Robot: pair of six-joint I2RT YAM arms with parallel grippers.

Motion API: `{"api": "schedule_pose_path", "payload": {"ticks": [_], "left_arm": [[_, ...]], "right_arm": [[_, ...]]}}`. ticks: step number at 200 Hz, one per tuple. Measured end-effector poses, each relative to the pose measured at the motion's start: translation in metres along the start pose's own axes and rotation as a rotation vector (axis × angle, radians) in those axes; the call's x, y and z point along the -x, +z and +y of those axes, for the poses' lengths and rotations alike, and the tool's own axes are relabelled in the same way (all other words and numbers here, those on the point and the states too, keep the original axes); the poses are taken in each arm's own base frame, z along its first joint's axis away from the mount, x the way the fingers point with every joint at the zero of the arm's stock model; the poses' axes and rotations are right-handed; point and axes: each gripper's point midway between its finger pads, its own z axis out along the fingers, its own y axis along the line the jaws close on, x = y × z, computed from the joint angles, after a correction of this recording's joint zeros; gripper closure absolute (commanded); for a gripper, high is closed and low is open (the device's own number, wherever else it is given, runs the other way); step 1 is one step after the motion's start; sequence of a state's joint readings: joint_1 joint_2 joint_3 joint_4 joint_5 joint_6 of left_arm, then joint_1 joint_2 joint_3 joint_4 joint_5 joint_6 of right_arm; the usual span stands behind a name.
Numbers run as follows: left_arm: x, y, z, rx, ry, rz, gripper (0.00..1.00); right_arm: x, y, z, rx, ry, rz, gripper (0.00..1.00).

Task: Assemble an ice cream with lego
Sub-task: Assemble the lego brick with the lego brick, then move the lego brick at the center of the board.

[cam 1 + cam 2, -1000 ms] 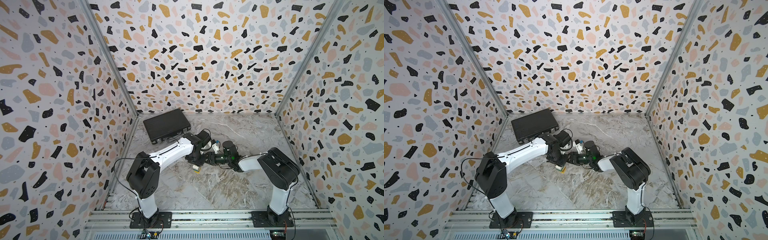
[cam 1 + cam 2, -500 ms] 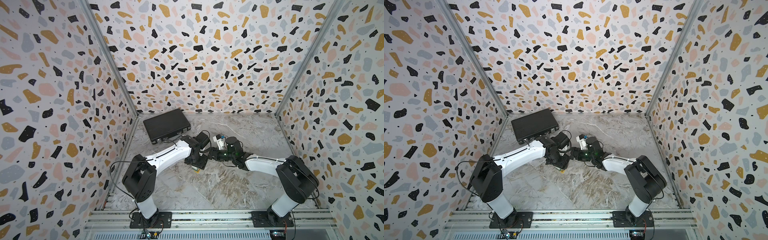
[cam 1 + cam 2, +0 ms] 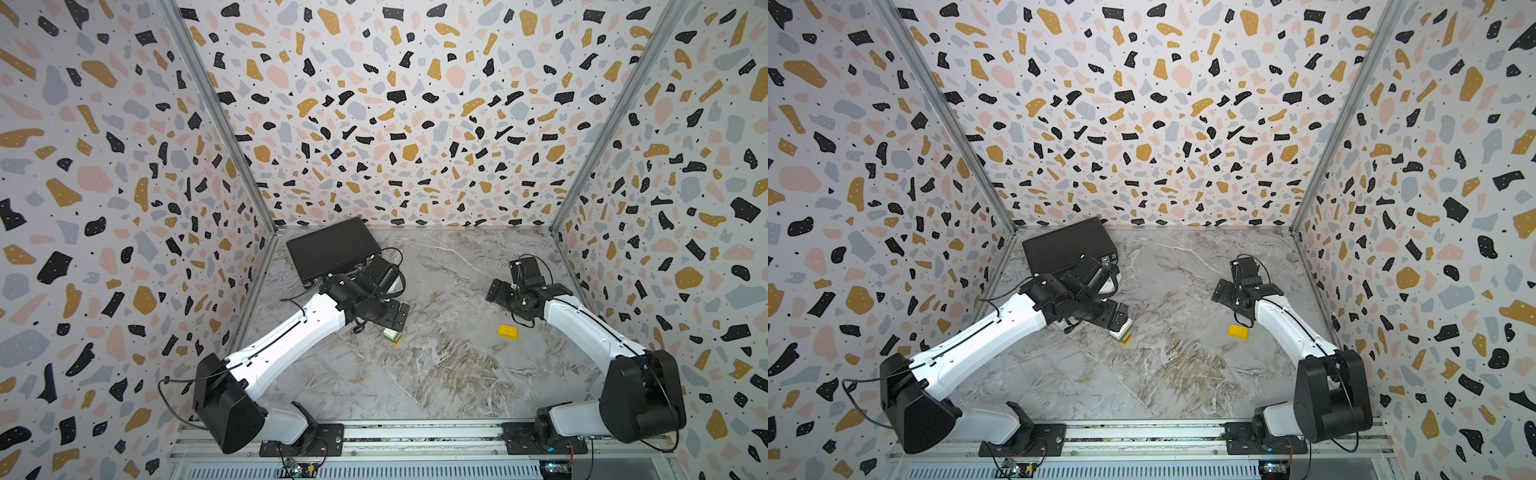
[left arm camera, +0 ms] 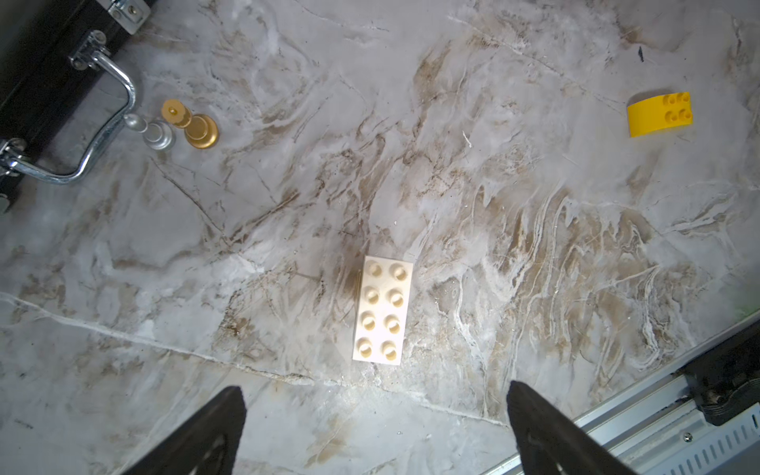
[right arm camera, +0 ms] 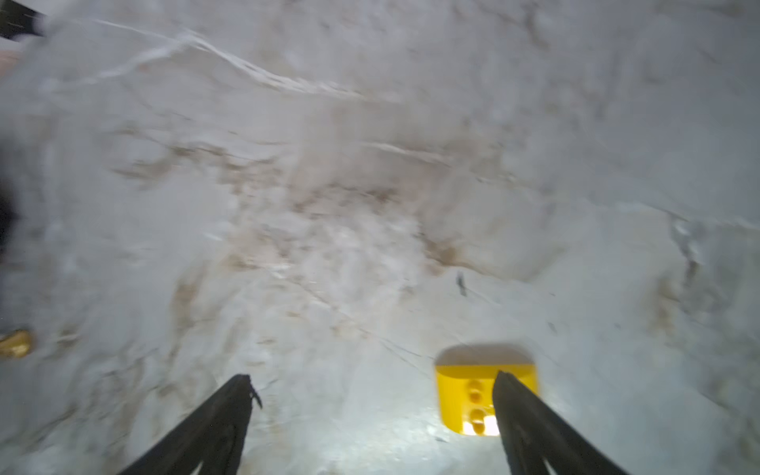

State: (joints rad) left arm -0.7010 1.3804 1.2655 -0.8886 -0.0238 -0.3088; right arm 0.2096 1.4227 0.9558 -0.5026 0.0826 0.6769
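Note:
The partly built ice cream (image 3: 392,335) stands on the marble floor, a white lego brick (image 4: 382,309) on top, with green and yellow bricks (image 3: 1124,340) under it. My left gripper (image 4: 374,392) hovers well above the stack, open and empty, its fingers wide apart; in a top view this gripper (image 3: 397,316) half hides the stack. A rounded yellow brick (image 3: 508,331) lies alone to the right, studs visible (image 4: 660,113). My right gripper (image 5: 372,380) is open and empty above the floor, one fingertip over that yellow brick (image 5: 464,395).
A black briefcase (image 3: 332,249) lies at the back left, its metal handle (image 4: 103,123) near a brass knob (image 4: 193,123) and a silver one (image 4: 155,135). Patterned walls close in three sides; a metal rail (image 3: 415,432) runs along the front.
Both grippers opened. The right arm swung away from the stack to the right side, over the yellow brick. The left gripper let go of the stack, which stays standing.

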Motion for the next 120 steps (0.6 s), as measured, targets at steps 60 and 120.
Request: {"api": "schedule_pose_path", "payload": {"ticks": [60, 120], "left_arm": [[-0.017, 0.014, 0.003, -0.002, -0.002, 0.059, 0.01], [-0.015, 0.006, -0.003, -0.041, -0.003, 0.036, 0.0]], "right_arm": [[-0.045, 0.053, -0.053, -0.237, 0.025, 0.238, 0.21], [-0.057, 0.06, -0.029, -0.137, 0.016, 0.305, 0.5]]}}
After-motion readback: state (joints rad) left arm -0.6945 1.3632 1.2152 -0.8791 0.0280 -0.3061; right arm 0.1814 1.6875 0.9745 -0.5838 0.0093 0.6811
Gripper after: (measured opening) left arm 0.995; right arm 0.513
